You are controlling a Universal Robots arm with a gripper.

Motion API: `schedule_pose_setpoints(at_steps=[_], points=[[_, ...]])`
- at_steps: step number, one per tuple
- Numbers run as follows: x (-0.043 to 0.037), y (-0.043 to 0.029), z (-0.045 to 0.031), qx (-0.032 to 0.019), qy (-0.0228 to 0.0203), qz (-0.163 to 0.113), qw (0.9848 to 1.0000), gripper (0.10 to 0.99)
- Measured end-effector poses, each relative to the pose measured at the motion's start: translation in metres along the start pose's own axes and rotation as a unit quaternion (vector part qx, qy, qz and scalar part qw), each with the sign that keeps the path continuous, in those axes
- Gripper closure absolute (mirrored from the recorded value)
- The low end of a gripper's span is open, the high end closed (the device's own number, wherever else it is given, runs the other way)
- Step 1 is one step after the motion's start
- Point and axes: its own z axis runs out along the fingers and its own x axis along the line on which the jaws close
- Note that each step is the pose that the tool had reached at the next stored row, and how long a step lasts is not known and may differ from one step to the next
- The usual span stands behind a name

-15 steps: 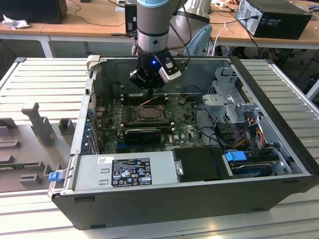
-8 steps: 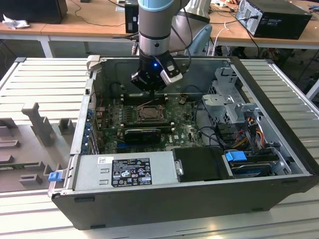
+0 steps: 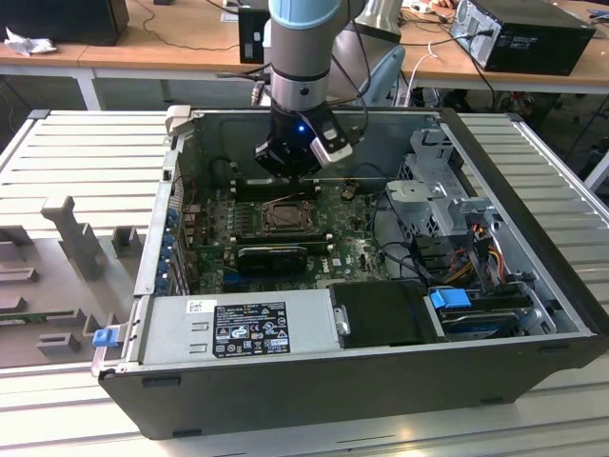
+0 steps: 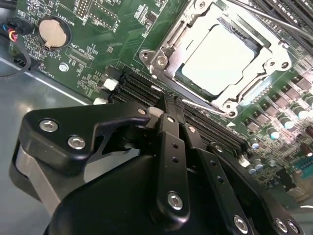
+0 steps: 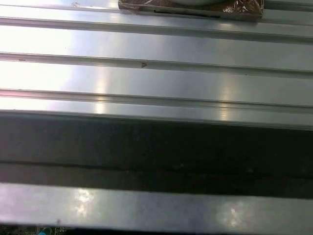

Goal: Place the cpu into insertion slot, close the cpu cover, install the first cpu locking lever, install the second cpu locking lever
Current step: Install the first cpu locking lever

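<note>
The cpu (image 4: pixel 217 56), pale and square, lies flat in the insertion slot (image 3: pixel 284 217) on the green motherboard (image 4: pixel 112 34). The silver cpu cover (image 4: pixel 172 45) is down around it, and the chip shows through the cut-out. One thin wire locking lever (image 4: pixel 205 105) runs along the socket edge nearest my fingertips. A second lever (image 4: pixel 274 19) crosses beyond the socket. My gripper (image 4: pixel 171 103) hovers beside the socket over the black memory slots (image 4: pixel 139 88), its black fingers (image 4: pixel 168 142) pressed together with nothing visible between them. In the exterior view the gripper (image 3: pixel 290 171) hangs just behind the socket.
The open computer case (image 3: pixel 533 314) encloses a black finned card (image 3: pixel 271 255), a power supply (image 3: pixel 238 328), a drive cage (image 3: pixel 438 181) and loose cables (image 3: pixel 476 257). A coin battery (image 4: pixel 51 30) sits on the board. The case rests on a ribbed metal table (image 5: pixel 156 73).
</note>
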Motion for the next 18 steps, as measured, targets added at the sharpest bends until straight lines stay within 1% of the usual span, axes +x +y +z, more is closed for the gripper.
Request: schedule_pose_setpoints(at_steps=[2,7,10,14,16,18], points=[[-0.0009,-0.0004,0.0037,0.0000,0.0000,0.000,1.0000,0.980],[-0.0014,-0.0007,0.0075,0.0012,0.0000,0.000,1.0000,0.980],[-0.0016,-0.0008,0.0089,0.0045,0.0003,0.000,1.0000,0.980],[-0.0017,-0.0010,0.0098,0.0117,0.0006,0.000,0.9999,0.980],[-0.0018,-0.0011,0.0106,0.0139,0.0008,0.000,0.9999,0.980],[-0.0019,-0.0011,0.0122,0.0147,0.0006,0.000,0.9999,0.980]])
